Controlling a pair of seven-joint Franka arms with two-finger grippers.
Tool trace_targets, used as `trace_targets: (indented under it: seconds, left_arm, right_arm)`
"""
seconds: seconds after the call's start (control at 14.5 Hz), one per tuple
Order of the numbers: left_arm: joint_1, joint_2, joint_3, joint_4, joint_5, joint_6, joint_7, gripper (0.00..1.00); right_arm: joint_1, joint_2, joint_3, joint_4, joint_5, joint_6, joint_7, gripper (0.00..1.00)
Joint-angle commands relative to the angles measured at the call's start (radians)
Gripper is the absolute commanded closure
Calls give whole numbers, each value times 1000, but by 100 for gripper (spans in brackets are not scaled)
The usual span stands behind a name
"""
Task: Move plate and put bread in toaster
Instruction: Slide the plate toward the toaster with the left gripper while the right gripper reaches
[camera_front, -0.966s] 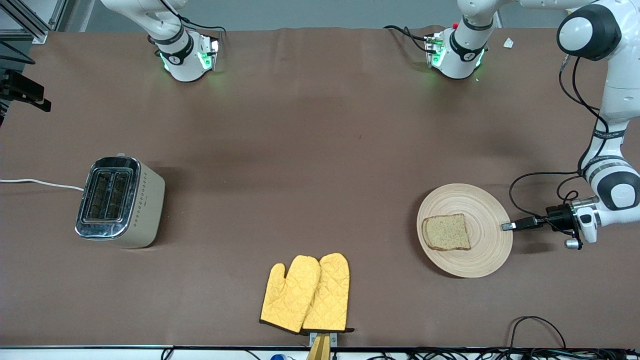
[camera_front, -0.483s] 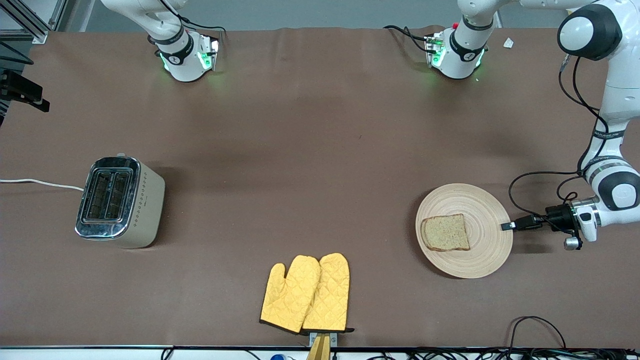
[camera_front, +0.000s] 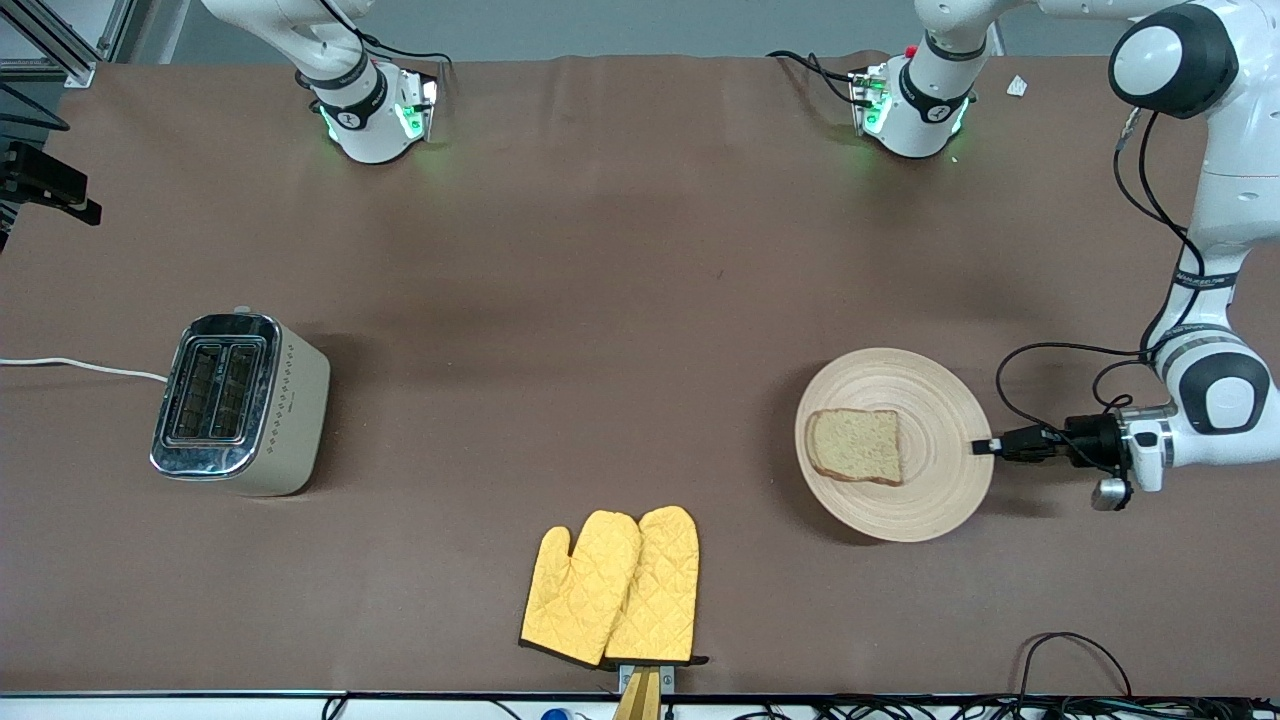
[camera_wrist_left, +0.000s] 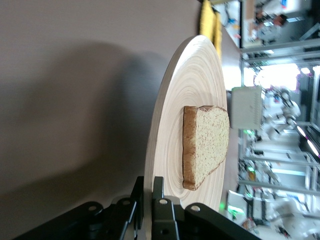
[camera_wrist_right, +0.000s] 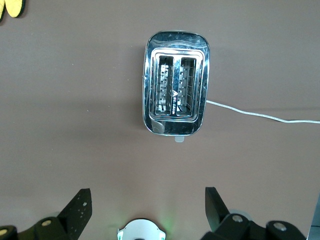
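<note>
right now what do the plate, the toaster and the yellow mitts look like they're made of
Plate: apparently pale matte wood, with concentric ring grooves.
Toaster: polished, mirror-like metal top; cream matte sides, plastic or painted metal.
Mitts: quilted yellow fabric, diamond-stitched with dark cuffs.

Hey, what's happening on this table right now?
The left gripper is clamped on the rim of the plate, which carries the bread, at the left arm's end of the table. The right gripper waits open, high over the toaster, whose slots are empty. Yellow oven mitts lie untouched.
</note>
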Motion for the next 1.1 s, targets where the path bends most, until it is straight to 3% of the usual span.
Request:
trace_targets:
  seconds: [0.0, 0.21, 0.69, 0.83, 1.03]
  left_arm:
    - [-29, -1, -64, 12, 10, -45, -6, 99]
    - [-151, -4, -74, 13, -6, -9, -15, 99]
    - [-400, -9, -121, -73, -181, 269, -43, 99]
    - [-464, -7, -121, -83, -201, 353, -58, 99]
    - [-546, -1, -121, -105, -298, 467, -66, 99]
  right_arm:
    - [-22, -8, 3, -11, 0, 4, -9, 0]
    - [-7, 0, 8, -12, -12, 9, -9, 0]
    - [103, 62, 11, -123, 3, 133, 21, 0]
    - [149, 101, 11, -137, 40, 171, 120, 0]
    - [188, 124, 11, -256, 116, 359, 214, 0]
